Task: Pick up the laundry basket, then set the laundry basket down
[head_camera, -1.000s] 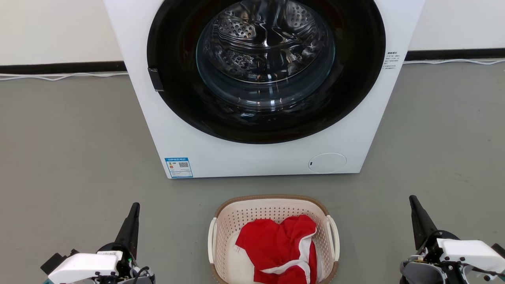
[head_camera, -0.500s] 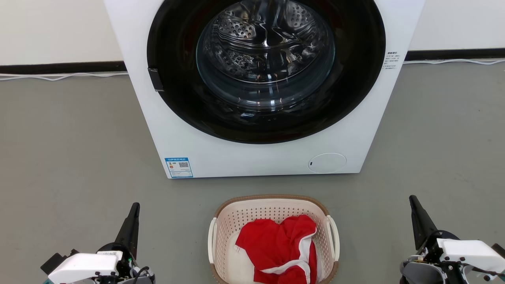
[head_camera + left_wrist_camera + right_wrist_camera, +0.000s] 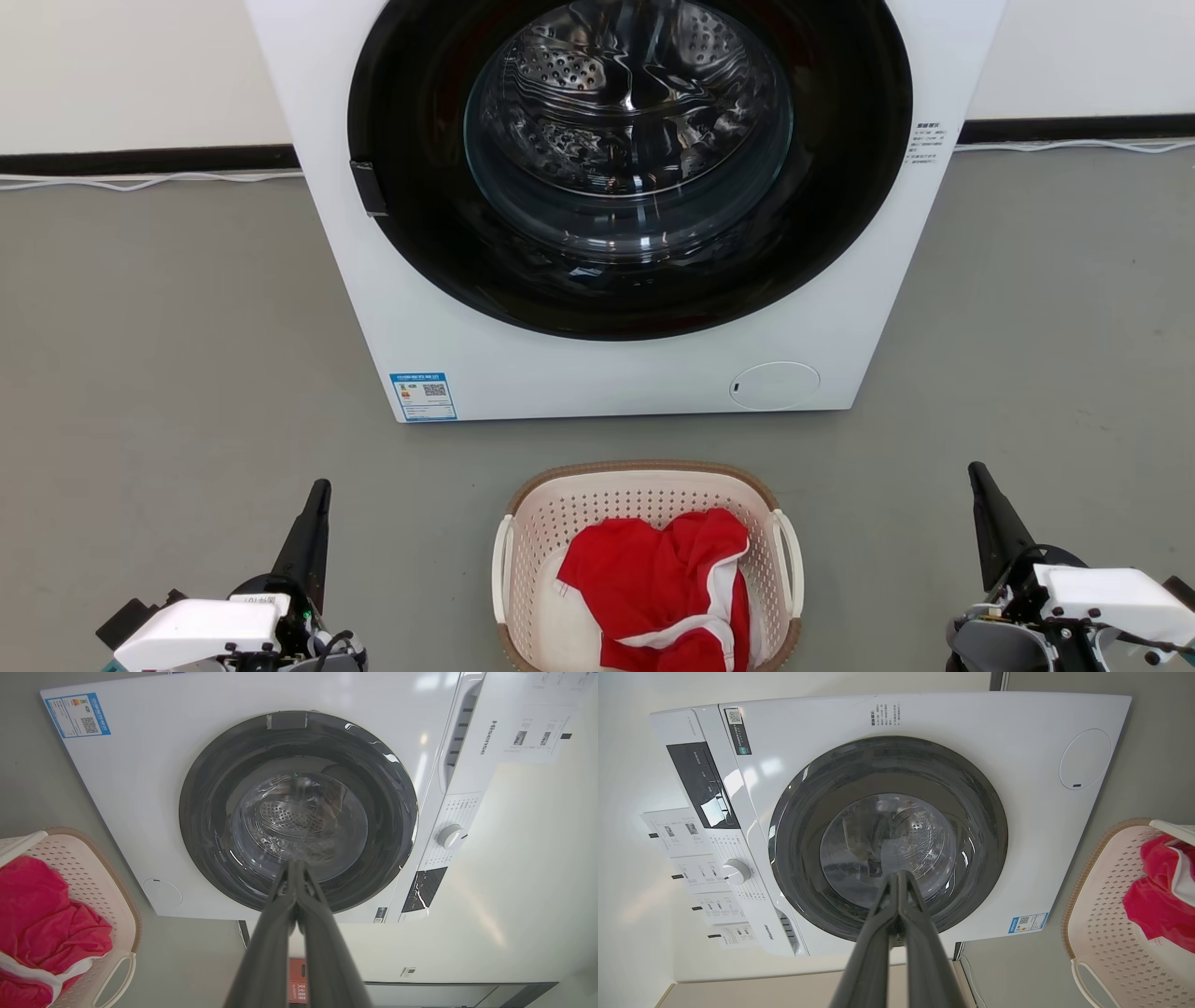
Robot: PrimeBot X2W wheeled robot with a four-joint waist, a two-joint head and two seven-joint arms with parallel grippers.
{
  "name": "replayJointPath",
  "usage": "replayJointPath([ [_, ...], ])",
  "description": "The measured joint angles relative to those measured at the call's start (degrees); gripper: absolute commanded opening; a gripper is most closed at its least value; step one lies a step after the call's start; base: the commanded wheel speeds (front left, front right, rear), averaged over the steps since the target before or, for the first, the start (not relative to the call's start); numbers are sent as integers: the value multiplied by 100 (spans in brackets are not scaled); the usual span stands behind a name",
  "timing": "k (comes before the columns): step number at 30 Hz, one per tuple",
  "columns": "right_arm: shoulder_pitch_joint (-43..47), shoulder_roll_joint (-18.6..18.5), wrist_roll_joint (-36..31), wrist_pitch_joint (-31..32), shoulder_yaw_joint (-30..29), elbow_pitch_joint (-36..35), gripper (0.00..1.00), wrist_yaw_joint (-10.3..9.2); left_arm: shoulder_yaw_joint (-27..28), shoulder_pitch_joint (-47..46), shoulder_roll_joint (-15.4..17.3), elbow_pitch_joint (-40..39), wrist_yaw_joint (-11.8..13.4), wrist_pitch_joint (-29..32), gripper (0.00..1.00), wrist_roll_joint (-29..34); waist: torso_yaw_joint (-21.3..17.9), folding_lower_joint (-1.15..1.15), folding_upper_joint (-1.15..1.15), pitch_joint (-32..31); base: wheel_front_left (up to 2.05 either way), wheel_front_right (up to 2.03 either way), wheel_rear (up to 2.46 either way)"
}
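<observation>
Two arms are looking necessary for this lift, I am judging. The grey floor (image 3: 187, 373) is giving room on both sides, while the washer (image 3: 597, 383) is standing close behind the basket (image 3: 644, 467), so the approach is wanting to come from the sides. The basket is sitting on the floor in front of the washer, not yet touched, with a red garment (image 3: 653, 579) lying loosely inside. The load is therefore looking light but uneven. Each claw is needing to part its fingers first, then be moving inward and down to the white loop on its own side, the left handle (image 3: 501, 569) and the right handle (image 3: 792, 565). Both are needing to be rising level so nothing is tipping out.

The basket is lying between the two claws, well apart from each. The left claw (image 3: 317, 499) is hovering off its left side, fingers pressed together and holding nothing. The right claw (image 3: 980, 481) is hovering off its right side, fingers likewise together, pointing toward the washer
</observation>
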Motion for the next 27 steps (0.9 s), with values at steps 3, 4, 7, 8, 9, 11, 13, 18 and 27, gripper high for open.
replayJointPath([
  [3, 0, 0, 0, 0, 0, 0, 0, -1, 0, 0, 0, 0, 0, 0, 0, 0, 0, 0, 0, 0, 0, 0, 0],
  [4, 0, 0, 0, 0, 0, 0, 0, 0, 0, 0, 0, 0, 0, 0, 0, 0, 0, 0, 0, 0, 0, 0, 0],
  [7, 0, 0, 0, 0, 0, 0, 0, 0, 0, 0, 0, 0, 0, 0, 0, 0, 0, 0, 0, 0, 0, 0, 0],
  [8, 0, 0, 0, 0, 0, 0, 0, 0, 0, 0, 0, 0, 0, 0, 0, 0, 0, 0, 0, 0, 0, 0, 0],
  [9, 0, 0, 0, 0, 0, 0, 0, 0, 0, 0, 0, 0, 0, 0, 0, 0, 0, 0, 0, 0, 0, 0, 0],
  [11, 0, 0, 0, 0, 0, 0, 0, 0, 0, 0, 0, 0, 0, 0, 0, 0, 0, 0, 0, 0, 0, 0, 0],
  [13, 0, 0, 0, 0, 0, 0, 0, 0, 0, 0, 0, 0, 0, 0, 0, 0, 0, 0, 0, 0, 0, 0, 0],
  [18, 0, 0, 0, 0, 0, 0, 0, 0, 0, 0, 0, 0, 0, 0, 0, 0, 0, 0, 0, 0, 0, 0, 0],
  [27, 0, 0, 0, 0, 0, 0, 0, 0, 0, 0, 0, 0, 0, 0, 0, 0, 0, 0, 0, 0, 0, 0, 0],
])
